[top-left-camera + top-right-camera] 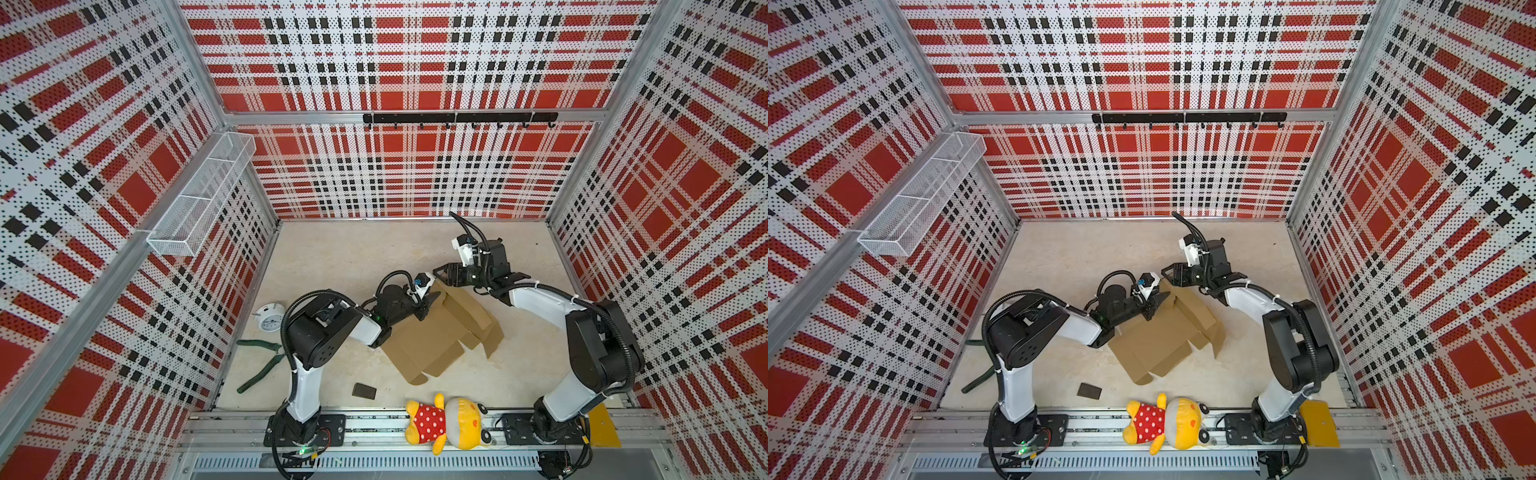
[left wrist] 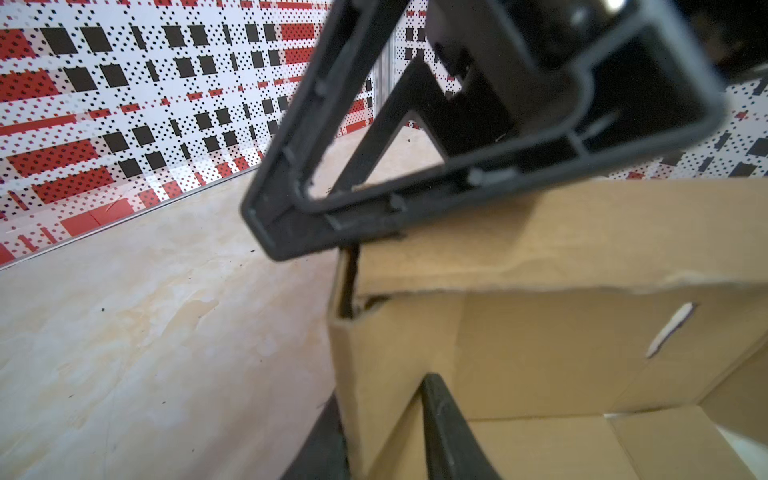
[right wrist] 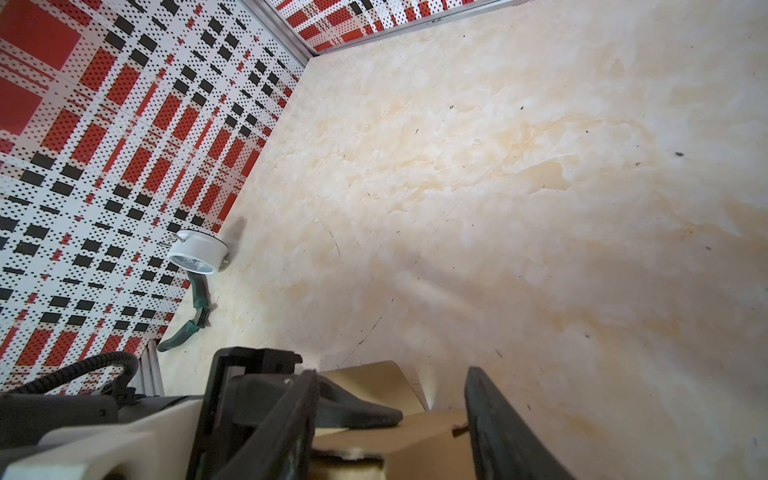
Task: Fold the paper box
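Now the paper box (image 1: pixel 432 336) stands half-formed in the middle of the table (image 1: pixel 332 257). The right claw (image 1: pixel 441 275), its fingers apart, sits on the box's far wall. The left claw (image 1: pixel 428 306) straddles a side wall, and I cannot tell whether it grips. Probably the far wall must next be pressed down inside.

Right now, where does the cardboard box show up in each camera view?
Top view: paper box mid-table, between the arms.
Top view: paper box, same spot.
Left wrist: its wall between the left end effector fingers.
Right wrist: its corner under the right end effector.
Shared landmark: beige tabletop.
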You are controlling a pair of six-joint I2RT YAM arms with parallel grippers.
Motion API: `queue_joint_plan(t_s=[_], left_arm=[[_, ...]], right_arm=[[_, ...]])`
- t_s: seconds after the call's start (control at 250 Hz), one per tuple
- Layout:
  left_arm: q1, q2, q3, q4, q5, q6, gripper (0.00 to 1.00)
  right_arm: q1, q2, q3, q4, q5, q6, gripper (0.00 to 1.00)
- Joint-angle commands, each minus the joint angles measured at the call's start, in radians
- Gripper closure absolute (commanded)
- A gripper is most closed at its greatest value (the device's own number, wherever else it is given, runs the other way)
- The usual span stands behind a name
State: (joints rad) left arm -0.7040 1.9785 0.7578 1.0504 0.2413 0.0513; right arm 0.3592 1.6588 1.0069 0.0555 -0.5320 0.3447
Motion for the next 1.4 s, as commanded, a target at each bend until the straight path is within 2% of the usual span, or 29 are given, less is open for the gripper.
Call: queue_joint_plan(t_s=[0.0, 0.272, 0.456, 0.756, 0.808, 0.92, 1.128, 1.245, 1.397], left_arm=[[-0.013, 0.031, 0.019, 0.044, -0.014, -0.022, 0.71], [-0.033, 0.074, 0.062, 0.075, -0.014, -0.060, 0.71], [-0.053, 0.089, 0.083, 0.070, -0.073, -0.072, 0.81], [-0.071, 0.101, 0.097, 0.062, -0.145, -0.077, 0.88], [-0.072, 0.103, 0.099, 0.058, -0.153, -0.078, 0.86], [-0.081, 0.111, 0.108, 0.059, -0.160, -0.075, 0.71], [-0.093, 0.127, 0.129, 0.059, -0.162, -0.077, 0.70], [-0.094, 0.132, 0.133, 0.060, -0.160, -0.080, 0.74], [-0.097, 0.135, 0.136, 0.060, -0.169, -0.080, 0.84]], right_arm=[[0.001, 0.018, -0.018, -0.015, 0.022, -0.015, 0.42], [0.000, 0.021, -0.042, 0.009, 0.013, -0.004, 0.44], [0.000, 0.012, -0.054, 0.012, 0.015, -0.004, 0.44], [-0.003, 0.006, -0.060, 0.018, 0.022, -0.004, 0.44], [-0.004, 0.007, -0.060, 0.019, 0.023, -0.003, 0.44], [-0.007, 0.008, -0.062, 0.021, 0.023, -0.001, 0.44], [-0.012, 0.001, -0.062, 0.016, 0.018, -0.004, 0.44], [-0.012, -0.005, -0.066, 0.010, 0.016, -0.009, 0.44], [-0.013, -0.014, -0.074, 0.008, 0.019, -0.013, 0.44]])
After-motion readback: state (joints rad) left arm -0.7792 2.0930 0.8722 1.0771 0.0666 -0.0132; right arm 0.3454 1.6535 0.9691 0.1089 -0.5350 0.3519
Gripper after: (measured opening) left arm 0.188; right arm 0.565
